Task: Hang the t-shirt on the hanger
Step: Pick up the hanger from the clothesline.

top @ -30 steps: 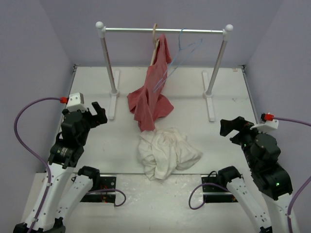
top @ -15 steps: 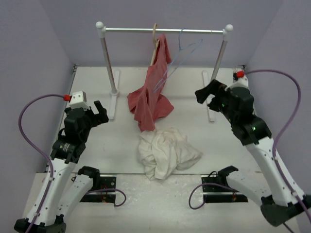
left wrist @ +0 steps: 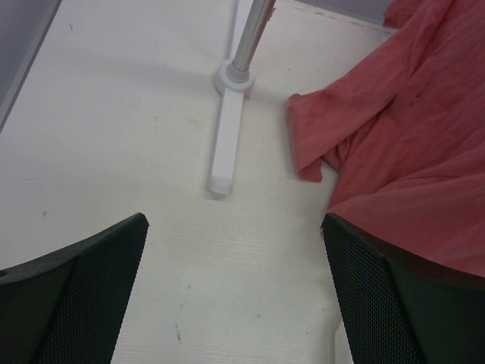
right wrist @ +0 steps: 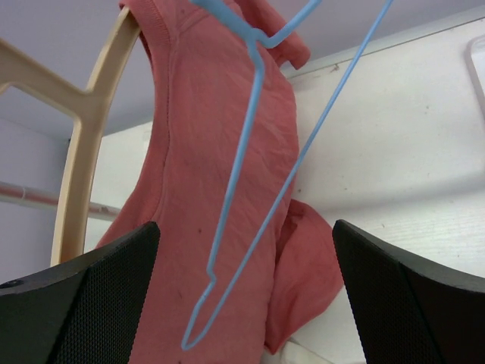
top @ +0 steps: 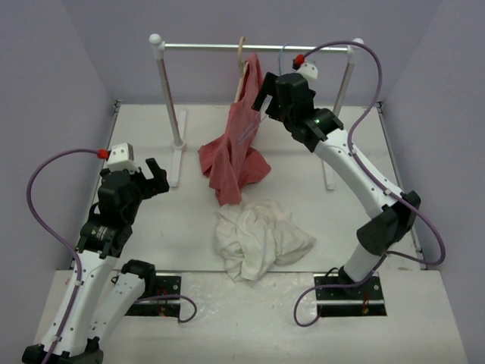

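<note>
Stage: early, no step done | cream crumpled cotton t-shirt [top: 261, 236] lies on white bench [top: 189, 216], untouched | thin light-blue wire hanger [right wrist: 238, 155] hangs on metal rail [top: 204, 47] (beside red garment [right wrist: 204, 189]) | right gripper [right wrist: 242, 303] wide apart before it, empty | left gripper [left wrist: 235, 296] apart, empty | remaining: take hanger, dress it.

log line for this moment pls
right gripper open, facing hanger | left gripper open, above table | t-shirt crumpled on table, untouched | hanger not yet grasped
</note>
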Motion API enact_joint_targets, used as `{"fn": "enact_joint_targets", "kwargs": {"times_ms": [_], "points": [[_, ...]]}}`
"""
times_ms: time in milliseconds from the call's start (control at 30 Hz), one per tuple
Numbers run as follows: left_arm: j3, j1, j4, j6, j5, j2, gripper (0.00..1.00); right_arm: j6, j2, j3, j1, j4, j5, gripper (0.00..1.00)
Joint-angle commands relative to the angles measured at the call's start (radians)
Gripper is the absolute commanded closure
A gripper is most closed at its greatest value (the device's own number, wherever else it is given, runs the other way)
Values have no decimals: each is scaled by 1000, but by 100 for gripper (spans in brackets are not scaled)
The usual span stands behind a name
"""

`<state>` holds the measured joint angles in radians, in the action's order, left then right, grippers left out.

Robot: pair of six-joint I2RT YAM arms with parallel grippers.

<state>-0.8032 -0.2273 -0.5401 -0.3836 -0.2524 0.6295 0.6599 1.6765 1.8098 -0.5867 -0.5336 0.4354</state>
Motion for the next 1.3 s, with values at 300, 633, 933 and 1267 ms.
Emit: {"fn": "enact_joint_targets", "kwargs": {"times_ms": [300, 633, 933, 1267], "points": [[7, 5, 28, 1, 39, 1, 0, -18, 98, -21, -72, -41, 146, 3], [12, 0, 34, 5, 61, 5, 0, -54, -27, -183, -73, 64, 170, 30], [13, -6, 35, 6, 70, 9, 0, -127, -53, -199, -69, 69, 199, 48], [13, -17, 34, 6, 68, 8, 0, -164, -64, -243, -58, 73, 175, 52]]}}
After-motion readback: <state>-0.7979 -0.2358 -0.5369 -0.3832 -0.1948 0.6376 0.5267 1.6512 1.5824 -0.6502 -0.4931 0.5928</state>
